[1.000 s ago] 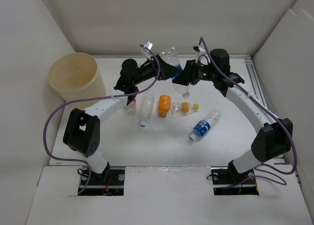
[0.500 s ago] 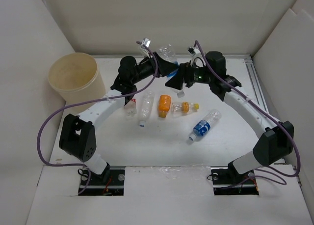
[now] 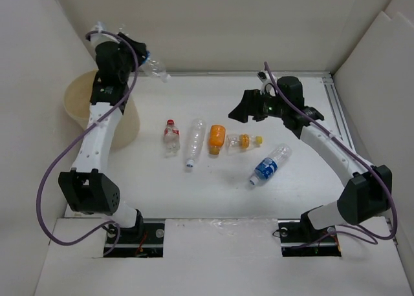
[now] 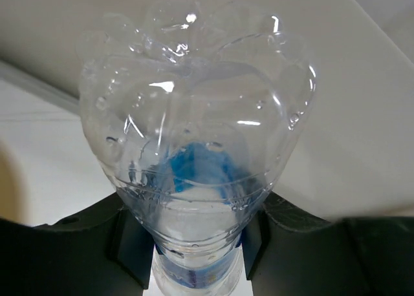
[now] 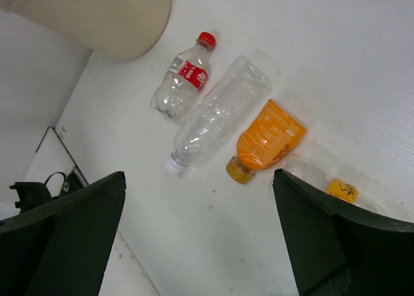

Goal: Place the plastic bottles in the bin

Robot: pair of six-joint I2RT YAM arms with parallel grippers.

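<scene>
My left gripper is raised at the far left, shut on a clear, blue-labelled plastic bottle just behind the tan bin. In the left wrist view this bottle fills the frame, pinched between the jaws of the left gripper. My right gripper hangs open and empty over the table's middle. Below the right gripper lie a red-capped bottle, a clear white-capped bottle, an orange bottle and a yellow-capped bottle. Another blue-labelled bottle lies to the right.
White walls close the table in at the back and on both sides. My left arm crosses over the bin and hides part of its rim. The bin's wall shows at the top left of the right wrist view.
My left gripper closed on the blue-labelled bottle and swung it left to the bin. My right gripper opened, let that bottle go and stayed over the table's middle.
</scene>
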